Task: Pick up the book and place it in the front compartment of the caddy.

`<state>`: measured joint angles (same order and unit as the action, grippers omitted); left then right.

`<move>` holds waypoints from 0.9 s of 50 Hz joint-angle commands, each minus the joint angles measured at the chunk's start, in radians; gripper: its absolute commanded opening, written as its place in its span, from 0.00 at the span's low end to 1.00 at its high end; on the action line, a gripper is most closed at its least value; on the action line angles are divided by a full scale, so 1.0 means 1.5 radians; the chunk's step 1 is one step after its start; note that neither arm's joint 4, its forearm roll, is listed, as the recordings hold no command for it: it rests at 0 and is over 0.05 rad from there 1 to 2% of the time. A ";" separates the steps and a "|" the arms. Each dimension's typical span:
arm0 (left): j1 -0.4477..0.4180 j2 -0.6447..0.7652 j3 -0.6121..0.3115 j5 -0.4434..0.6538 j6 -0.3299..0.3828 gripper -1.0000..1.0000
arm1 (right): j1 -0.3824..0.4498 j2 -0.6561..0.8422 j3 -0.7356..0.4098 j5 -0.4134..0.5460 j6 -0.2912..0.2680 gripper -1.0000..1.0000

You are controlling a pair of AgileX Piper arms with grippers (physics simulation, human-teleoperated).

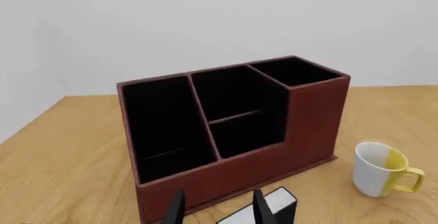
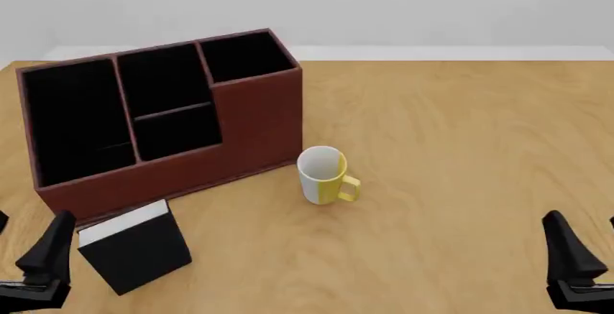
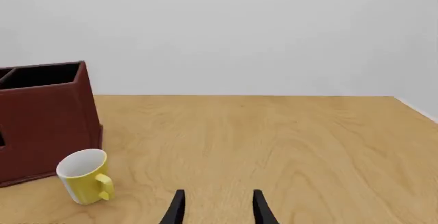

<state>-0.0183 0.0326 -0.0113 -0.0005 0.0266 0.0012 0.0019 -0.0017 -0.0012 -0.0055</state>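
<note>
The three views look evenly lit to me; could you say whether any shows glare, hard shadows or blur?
Front view: flat, even light, no glare, only a faint soft shadow under the white-and-yellow ceramic mug. Left wrist view: the reddish-brown leather-look caddy has a uniformly black interior, detail lost there. Right wrist view: slightly soft overall, no distortion.

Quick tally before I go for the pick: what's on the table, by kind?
Book: 1
Caddy: 1
Mug: 1
Total: 3 things on the table, plus the left gripper and the right gripper, both open and holding nothing.
</note>
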 commanded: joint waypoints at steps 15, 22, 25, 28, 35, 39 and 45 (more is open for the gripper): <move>0.021 0.103 0.006 -0.095 0.010 1.00 | 0.000 0.005 -0.002 -0.003 -0.004 1.00; -0.018 0.185 -0.055 -0.105 0.020 1.00 | 0.000 0.003 -0.004 0.000 -0.008 1.00; -0.043 0.238 -0.092 -0.101 0.026 1.00 | 0.000 0.004 -0.002 -0.003 -0.005 1.00; -0.051 0.265 -0.137 -0.083 0.013 1.00 | 0.000 0.004 -0.001 -0.004 -0.007 1.00; -0.126 0.299 -0.262 0.019 0.043 1.00 | 0.000 0.003 -0.002 -0.002 -0.005 1.00; -0.184 0.308 -0.319 0.079 0.079 1.00 | 0.000 0.003 -0.002 -0.002 -0.005 1.00; -0.257 0.376 -0.393 0.169 0.091 1.00 | 0.000 0.003 -0.003 -0.002 -0.006 1.00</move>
<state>-0.2659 0.4776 -0.4115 0.0773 0.1182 0.0014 0.0064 -0.0056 -0.0041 -0.0152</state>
